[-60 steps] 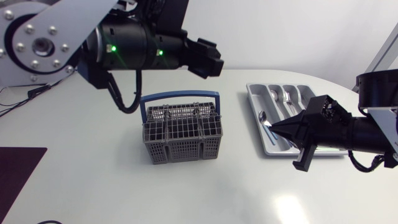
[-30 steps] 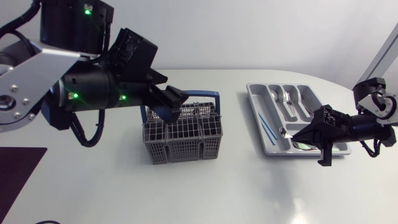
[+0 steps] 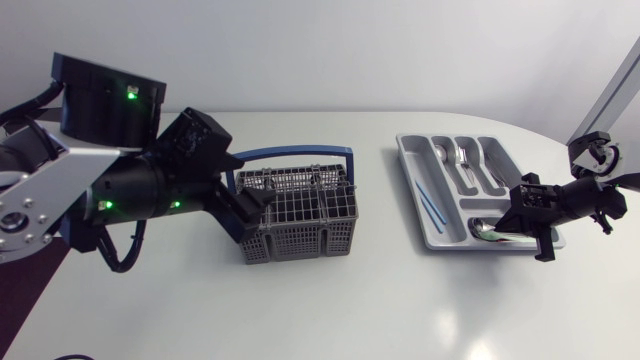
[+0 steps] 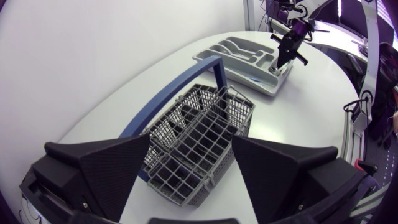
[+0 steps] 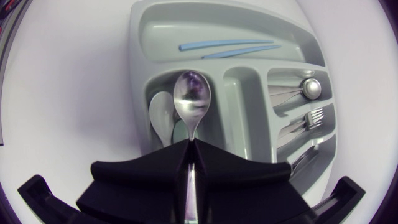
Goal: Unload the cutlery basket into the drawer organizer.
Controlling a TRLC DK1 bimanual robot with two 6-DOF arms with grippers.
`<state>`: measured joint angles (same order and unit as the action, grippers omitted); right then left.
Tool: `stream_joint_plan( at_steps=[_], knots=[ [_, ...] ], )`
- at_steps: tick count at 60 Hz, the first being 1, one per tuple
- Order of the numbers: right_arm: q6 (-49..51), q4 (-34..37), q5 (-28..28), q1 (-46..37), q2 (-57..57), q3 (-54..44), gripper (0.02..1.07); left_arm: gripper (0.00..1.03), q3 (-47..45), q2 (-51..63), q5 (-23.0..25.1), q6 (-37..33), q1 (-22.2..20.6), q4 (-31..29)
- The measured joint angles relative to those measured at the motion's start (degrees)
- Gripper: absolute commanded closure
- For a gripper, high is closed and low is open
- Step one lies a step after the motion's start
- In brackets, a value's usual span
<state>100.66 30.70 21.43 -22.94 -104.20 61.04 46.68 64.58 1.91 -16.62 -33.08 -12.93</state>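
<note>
Holding two blue sticks [image 5: 217,45] and a fork [image 5: 314,116], the drawer organizer [image 3: 425,228] sits well apart from the cutlery basket [image 3: 295,215] on the worktop [image 3: 350,310]. The right gripper [image 5: 188,152] pinches a spoon [image 5: 192,99] low over a compartment; only its wrist view shows a white spoon [image 5: 160,115] beneath. The left gripper [image 4: 192,139], fingers spread, hangs tilted beside the basket.

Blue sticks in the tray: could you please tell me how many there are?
2. One blue stick lies beside the other, nearly parallel, in the tray's long side compartment. None appears hidden.
</note>
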Motion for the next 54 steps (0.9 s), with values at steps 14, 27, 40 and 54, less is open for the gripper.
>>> stream_joint_plan(
  at_steps=[14,27,40,54],
  knots=[
    [-0.35,-2.01,-2.23,0.24,-0.02,-0.39,0.06,0.08,-3.54,-4.39,2.54,-2.16,2.27,-0.09],
    [-6.14,2.1,2.6,3.85,9.53,-1.77,0.17,0.32,-6.08,-7.21,6.01,-4.83,4.72,-0.31],
    [-14.86,4.17,8.02,14.99,20.72,-8.37,0.75,0.67,-8.2,-7.23,8.31,-5.97,7.32,0.02],
    [-30.27,0.07,9.46,30.51,26.34,-12.41,1.01,0.95,-9.79,-6.93,8.63,-5.97,8.28,2.97]
  ],
)
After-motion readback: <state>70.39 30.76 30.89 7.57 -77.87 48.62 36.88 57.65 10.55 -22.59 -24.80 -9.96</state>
